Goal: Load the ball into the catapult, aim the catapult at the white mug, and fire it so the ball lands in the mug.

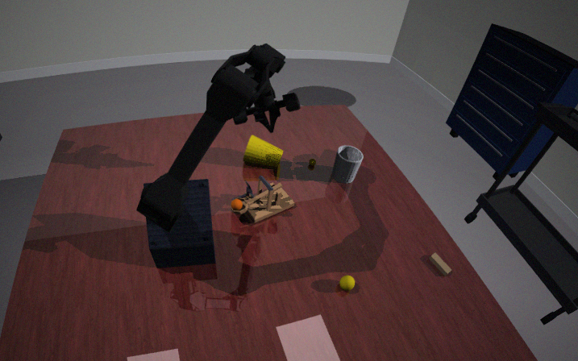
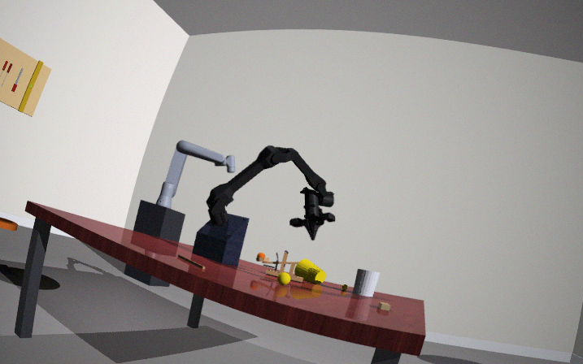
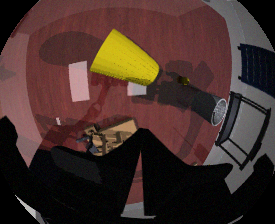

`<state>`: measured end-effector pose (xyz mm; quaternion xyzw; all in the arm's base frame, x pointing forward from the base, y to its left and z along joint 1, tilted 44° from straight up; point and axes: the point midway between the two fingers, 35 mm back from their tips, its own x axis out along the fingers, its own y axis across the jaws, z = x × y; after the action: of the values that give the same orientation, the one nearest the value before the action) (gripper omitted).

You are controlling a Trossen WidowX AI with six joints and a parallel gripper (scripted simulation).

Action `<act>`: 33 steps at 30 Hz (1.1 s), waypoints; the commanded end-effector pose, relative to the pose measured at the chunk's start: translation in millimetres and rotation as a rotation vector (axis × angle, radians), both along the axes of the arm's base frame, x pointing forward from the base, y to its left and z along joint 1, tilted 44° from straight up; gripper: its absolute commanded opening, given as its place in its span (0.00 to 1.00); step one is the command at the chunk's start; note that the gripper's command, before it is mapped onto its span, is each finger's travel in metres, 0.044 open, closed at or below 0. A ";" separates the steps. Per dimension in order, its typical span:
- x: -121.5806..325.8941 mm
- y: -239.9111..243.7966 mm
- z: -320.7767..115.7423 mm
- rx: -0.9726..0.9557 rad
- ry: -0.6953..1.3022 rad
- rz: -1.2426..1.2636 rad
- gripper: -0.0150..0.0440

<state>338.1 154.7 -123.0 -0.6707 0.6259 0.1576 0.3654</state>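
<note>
The orange ball (image 1: 236, 204) (image 2: 261, 255) sits in the cup of the wooden catapult (image 1: 287, 200) (image 2: 284, 261) (image 3: 123, 131), at the end nearest the arm's base. The catapult's other end points to the right in the top view. The white mug (image 1: 346, 168) (image 2: 366, 283) (image 3: 219, 111) stands upright, farther back and to the right of the catapult. My gripper (image 1: 272, 130) (image 2: 313, 238) (image 3: 142, 132) is shut and empty, pointing down, high above the table near the catapult. In the wrist view the fingers hide part of the catapult and the ball does not show.
A yellow cup (image 1: 261, 153) (image 2: 309, 270) (image 3: 123, 60) lies on its side behind the catapult. A small dark yellow ball (image 1: 312, 162) (image 2: 344, 287) (image 3: 184, 80) lies between it and the mug. A yellow ball (image 1: 347, 282) (image 2: 283, 278) and a wooden block (image 1: 439, 263) (image 2: 384, 306) lie nearer the front.
</note>
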 end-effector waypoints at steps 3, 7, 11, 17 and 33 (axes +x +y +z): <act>-30.1 -9.0 -5.7 -0.097 0.101 0.089 0.25; -50.5 -16.4 -8.1 -0.165 0.171 0.150 0.25; -70.0 -24.5 -8.6 -0.234 0.241 0.212 0.25; -97.3 -37.9 -6.0 -0.342 0.347 0.305 0.25; -160.2 -79.4 23.2 -0.690 0.666 0.572 0.25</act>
<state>185.6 82.7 -106.9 -0.8059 0.5312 0.2393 -0.1051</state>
